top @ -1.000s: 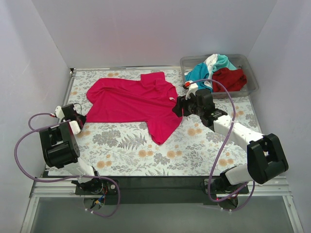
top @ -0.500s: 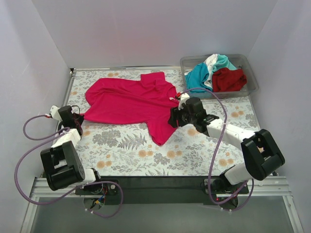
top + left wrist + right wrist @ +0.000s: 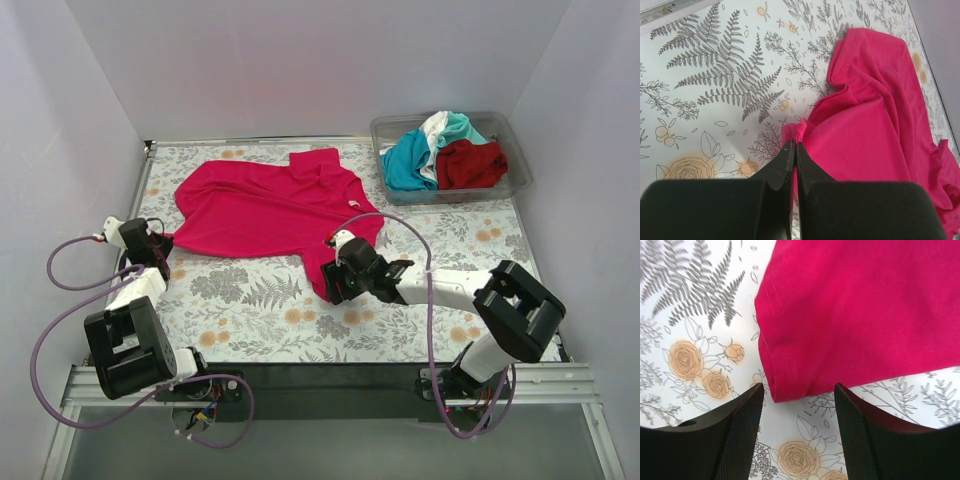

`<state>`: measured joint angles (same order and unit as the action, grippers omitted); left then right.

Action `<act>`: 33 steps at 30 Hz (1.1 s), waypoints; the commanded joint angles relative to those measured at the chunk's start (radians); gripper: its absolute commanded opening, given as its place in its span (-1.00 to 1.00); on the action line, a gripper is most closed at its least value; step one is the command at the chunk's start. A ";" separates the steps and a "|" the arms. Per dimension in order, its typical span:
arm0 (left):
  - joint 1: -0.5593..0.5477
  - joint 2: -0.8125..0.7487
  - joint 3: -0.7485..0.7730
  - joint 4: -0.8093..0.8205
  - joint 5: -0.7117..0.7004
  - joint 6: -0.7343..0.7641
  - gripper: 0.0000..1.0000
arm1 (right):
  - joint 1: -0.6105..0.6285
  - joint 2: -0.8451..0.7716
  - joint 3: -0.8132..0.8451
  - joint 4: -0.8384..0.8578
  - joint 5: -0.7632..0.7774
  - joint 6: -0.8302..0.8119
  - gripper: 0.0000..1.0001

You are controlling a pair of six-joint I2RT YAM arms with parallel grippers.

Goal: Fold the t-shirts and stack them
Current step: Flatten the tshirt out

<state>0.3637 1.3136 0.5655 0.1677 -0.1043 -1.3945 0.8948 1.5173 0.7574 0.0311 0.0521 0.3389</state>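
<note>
At the far left of the floral-patterned surface, the left gripper is seen raised at the cloth's edge. Its fingers are pressed together on a small pinch of the magenta-pink t-shirt at its left corner. The shirt is spread, somewhat rumpled, over the far-left and middle part of the surface, and one lobe reaches toward the near side in the middle. At that near tip the right gripper is placed. Its fingers are held wide apart to either side of the hemmed corner, which lies flat on the surface between them. In the far right corner a clear plastic bin is set, near the pink shirt but apart from it. In it the teal t-shirt is bunched on the left, the white t-shirt is wedged in the middle toward the far side, and the dark red t-shirt is heaped on the right.
</note>
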 commanded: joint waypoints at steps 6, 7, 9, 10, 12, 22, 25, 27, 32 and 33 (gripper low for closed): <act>0.003 -0.025 -0.004 0.019 0.041 0.008 -1.00 | 0.072 0.093 0.079 -0.072 0.112 0.043 0.06; 0.004 -0.028 -0.004 0.019 0.044 0.006 -1.00 | 0.073 0.098 0.083 -0.079 0.118 0.046 0.06; 0.004 -0.031 -0.006 0.023 0.049 0.005 -1.00 | 0.079 0.101 0.080 -0.088 0.126 0.049 0.05; 0.004 -0.031 -0.007 0.023 0.051 0.005 -1.00 | 0.081 0.107 0.077 -0.088 0.127 0.051 0.04; 0.004 -0.030 -0.006 0.024 0.054 0.005 -1.00 | 0.085 0.121 0.082 -0.099 0.138 0.052 -0.05; 0.003 -0.062 -0.010 0.016 0.040 0.020 -1.00 | 0.125 0.081 0.083 -0.310 0.311 0.077 -0.97; 0.004 -0.088 -0.015 0.013 0.025 0.026 -1.00 | 0.125 -0.018 0.071 -0.399 0.382 0.106 -0.97; 0.001 -0.118 -0.022 0.015 0.012 0.026 -1.00 | 0.125 -0.096 0.060 -0.434 0.402 0.118 -0.97; 0.000 -0.168 -0.046 0.026 0.005 0.026 -1.00 | 0.125 -0.200 0.019 -0.499 0.420 0.163 -0.97; -0.002 -0.175 -0.049 0.029 0.005 0.025 -1.00 | 0.127 -0.216 0.011 -0.510 0.420 0.173 -0.97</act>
<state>0.3637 1.1751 0.5304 0.1761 -0.0719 -1.3834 1.0168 1.3380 0.7952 -0.3882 0.4213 0.4587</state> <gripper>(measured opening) 0.018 0.021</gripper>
